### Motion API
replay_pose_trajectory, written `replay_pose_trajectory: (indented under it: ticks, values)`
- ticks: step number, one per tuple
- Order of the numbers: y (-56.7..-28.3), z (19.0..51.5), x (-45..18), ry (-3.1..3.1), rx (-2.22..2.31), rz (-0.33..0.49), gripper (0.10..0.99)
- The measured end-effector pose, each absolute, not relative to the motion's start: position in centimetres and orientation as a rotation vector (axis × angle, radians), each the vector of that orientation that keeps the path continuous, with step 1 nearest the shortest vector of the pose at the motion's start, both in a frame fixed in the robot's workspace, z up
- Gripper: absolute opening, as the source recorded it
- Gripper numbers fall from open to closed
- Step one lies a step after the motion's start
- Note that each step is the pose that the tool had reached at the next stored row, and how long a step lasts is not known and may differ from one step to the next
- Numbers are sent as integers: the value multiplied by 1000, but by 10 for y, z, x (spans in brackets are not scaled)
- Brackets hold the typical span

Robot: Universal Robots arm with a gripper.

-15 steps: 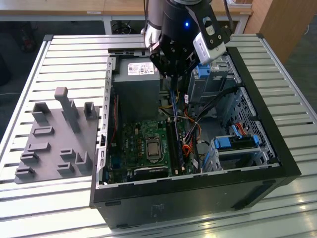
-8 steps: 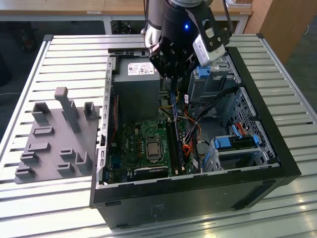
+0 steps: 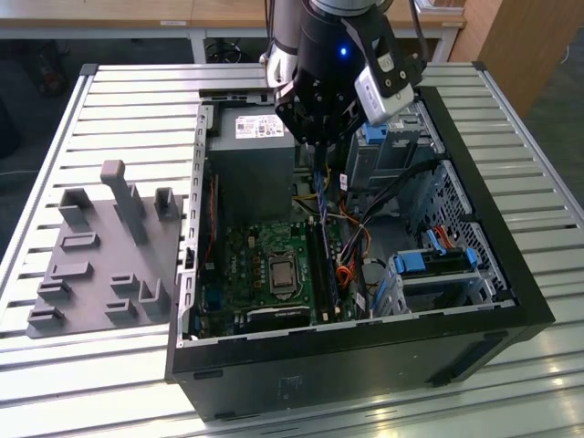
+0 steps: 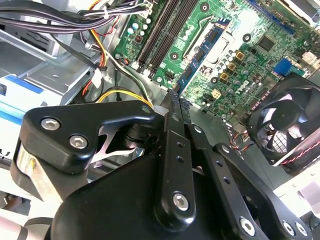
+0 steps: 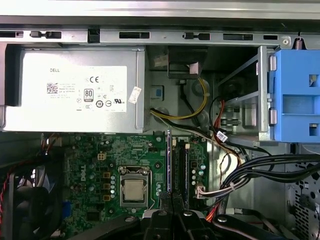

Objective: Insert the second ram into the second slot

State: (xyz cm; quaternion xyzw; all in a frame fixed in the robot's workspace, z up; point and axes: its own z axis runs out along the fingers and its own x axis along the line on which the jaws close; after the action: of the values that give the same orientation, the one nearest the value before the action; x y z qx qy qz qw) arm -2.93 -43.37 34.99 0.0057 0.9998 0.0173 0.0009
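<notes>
My gripper [image 3: 319, 157] hangs over the open computer case [image 3: 511, 301], above the rear part of the motherboard [image 3: 251, 265]. In the second wrist view its fingertips [image 4: 172, 96] are pressed close together, the gripper [image 4: 178, 99] is shut, and a ram stick is held between them. Beyond the gripper [image 5: 172, 215] in the first wrist view run the long memory slots [image 5: 185, 167]. The thin blue-grey ram stick [image 5: 168, 162] is held in the fingertips, not yet in a slot. I cannot tell whether it is the second ram. The slots [image 3: 321, 269] lie well below the gripper.
A grey power supply [image 5: 75, 90] fills the case's rear corner. Near the slots are the processor socket [image 5: 134, 191], a black fan [image 4: 285, 125], cable bundles [image 5: 260, 170] and a blue drive bracket [image 5: 295, 100]. A grey fixture plate [image 3: 100, 260] lies on the slatted table at the exterior view's left.
</notes>
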Motion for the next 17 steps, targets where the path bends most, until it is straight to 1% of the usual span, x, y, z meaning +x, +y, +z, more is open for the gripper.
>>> replay_pose_trajectory:
  ticks: [17]
  values:
    - [-437, 337, -29, 3139, 18, 54, 114]
